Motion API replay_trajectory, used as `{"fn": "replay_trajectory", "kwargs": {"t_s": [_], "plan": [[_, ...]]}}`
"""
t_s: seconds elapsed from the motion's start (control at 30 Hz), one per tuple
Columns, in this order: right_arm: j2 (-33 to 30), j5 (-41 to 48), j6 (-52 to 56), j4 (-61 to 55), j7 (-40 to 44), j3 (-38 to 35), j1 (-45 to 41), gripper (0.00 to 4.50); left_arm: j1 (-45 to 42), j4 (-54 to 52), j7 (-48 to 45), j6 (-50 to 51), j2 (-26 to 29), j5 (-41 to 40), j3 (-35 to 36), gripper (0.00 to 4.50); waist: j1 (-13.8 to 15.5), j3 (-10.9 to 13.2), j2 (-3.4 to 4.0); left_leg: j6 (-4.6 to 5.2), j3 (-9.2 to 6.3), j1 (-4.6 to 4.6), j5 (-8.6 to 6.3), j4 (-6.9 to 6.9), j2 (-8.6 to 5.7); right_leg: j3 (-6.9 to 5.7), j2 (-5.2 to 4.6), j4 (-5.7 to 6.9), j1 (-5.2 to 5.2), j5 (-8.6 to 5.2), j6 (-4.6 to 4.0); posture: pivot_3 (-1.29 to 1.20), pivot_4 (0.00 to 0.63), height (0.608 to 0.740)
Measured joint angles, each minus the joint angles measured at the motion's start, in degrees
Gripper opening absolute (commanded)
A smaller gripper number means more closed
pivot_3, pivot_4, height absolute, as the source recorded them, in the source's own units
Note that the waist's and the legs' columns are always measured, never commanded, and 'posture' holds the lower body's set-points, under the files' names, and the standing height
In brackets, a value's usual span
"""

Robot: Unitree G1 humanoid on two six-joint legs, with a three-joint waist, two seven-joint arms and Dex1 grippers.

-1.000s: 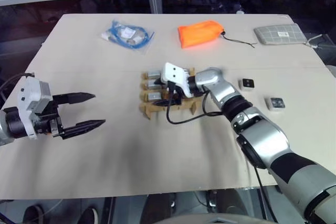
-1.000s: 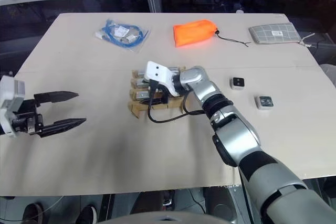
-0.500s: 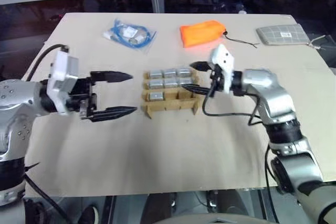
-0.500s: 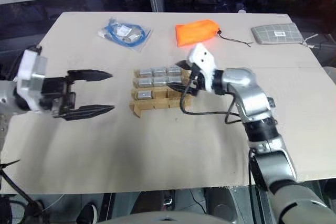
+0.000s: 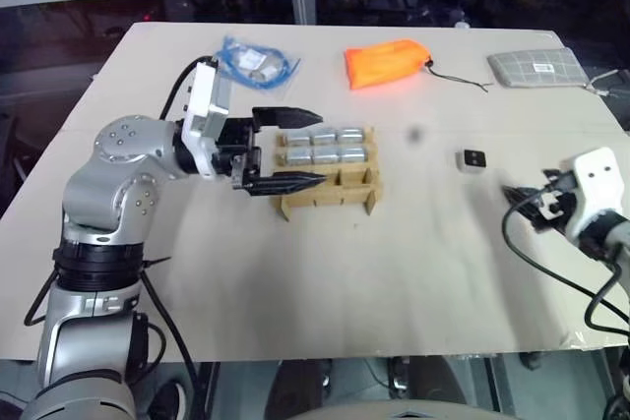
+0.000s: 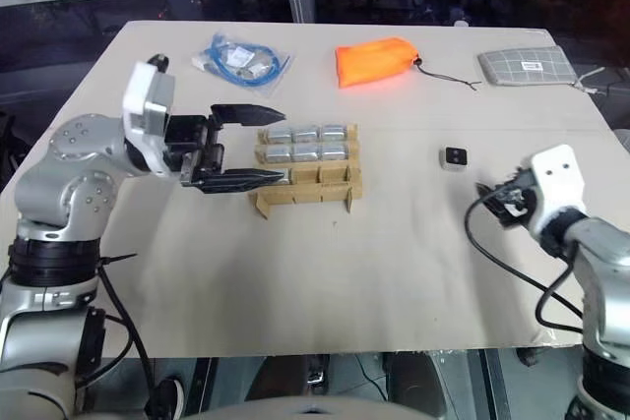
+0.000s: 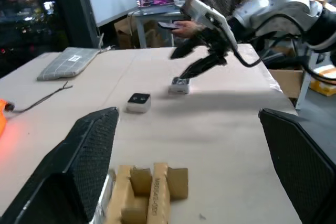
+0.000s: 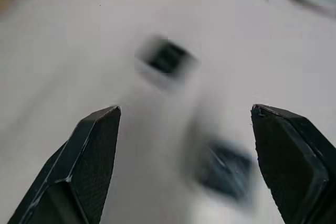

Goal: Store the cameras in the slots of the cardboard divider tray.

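Reaching for a loose camera (image 5: 474, 158) on the table (image 5: 413, 272), the right gripper (image 5: 522, 201) hangs open; seven are in the cardboard divider tray (image 5: 328, 199). Left wrist view: the left gripper (image 7: 189, 171) spread empty beside the tray. Right wrist view: centre a camera between the fingers before closing.

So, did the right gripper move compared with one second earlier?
Yes. The right gripper moved away from the cardboard divider tray, toward the table's right edge.
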Motion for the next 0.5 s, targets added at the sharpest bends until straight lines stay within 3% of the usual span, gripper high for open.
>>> {"fn": "replay_trajectory", "kwargs": {"t_s": [0.3,0.5], "plan": [[6.54,2.04,-2.23,6.68,-8.76,-2.06,-0.63,3.94,-0.35,0.46,-0.67,-0.65,-0.8,0.71,-1.56,4.5,0.06,0.0,0.0,0.01,0.01,0.12,-0.01,0.0,0.03,0.11,0.07,0.04,0.06,0.0,-0.01,0.0,0.15,0.74],[7.45,1.83,-5.64,12.43,-11.38,0.53,-1.05,3.94,-0.45,0.41,-0.73,-0.61,-0.12,0.7,-1.55,4.5,0.06,0.0,0.01,0.01,0.01,0.12,-0.01,-0.01,0.03,0.11,0.07,0.04,0.05,0.0,-0.01,0.0,0.15,0.74]]}}
